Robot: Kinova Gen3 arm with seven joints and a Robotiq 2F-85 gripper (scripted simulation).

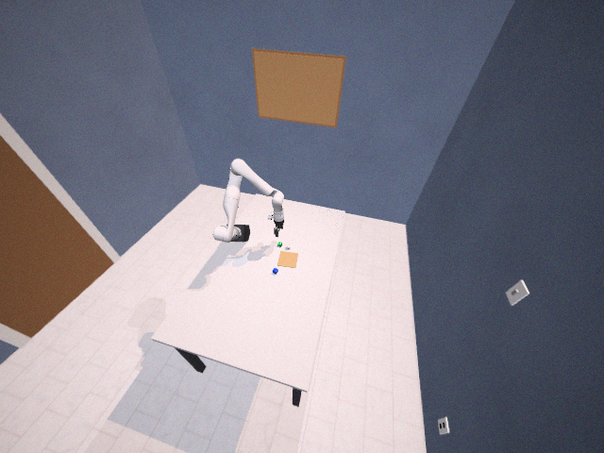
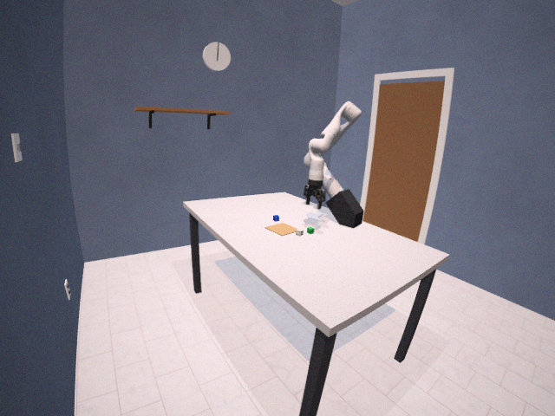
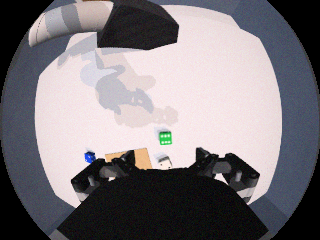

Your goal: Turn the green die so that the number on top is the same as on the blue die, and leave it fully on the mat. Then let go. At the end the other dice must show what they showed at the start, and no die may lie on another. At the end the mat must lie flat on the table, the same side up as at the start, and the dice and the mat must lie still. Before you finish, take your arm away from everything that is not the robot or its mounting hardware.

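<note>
The end effector (image 2: 314, 198) is held above the worktop (image 2: 349, 277), pointing downward, with its jaws fully spread and nothing between them. It is positioned near the arm's dark base (image 2: 346, 208) and apart from all 3 dice.

The green die (image 2: 310, 230) is located on the bare worktop, off the mat (image 2: 281, 229), on the side of the mat nearer the arm's base. In the wrist view the green die (image 3: 166, 138) is seen ahead of the fingers, not touched by them. Its top number is six.

A small white die (image 2: 299, 232) is seen just beside the edge of the mat, between the mat and the green die. Whether it touches the mat cannot be determined.

The blue die (image 2: 276, 217) rests on the worktop on the opposite side of the mat, apart from it. Its top number cannot be read.

The tan mat (image 1: 288, 259) lies flat on the worktop with no die on it. No die lies on another.
</note>
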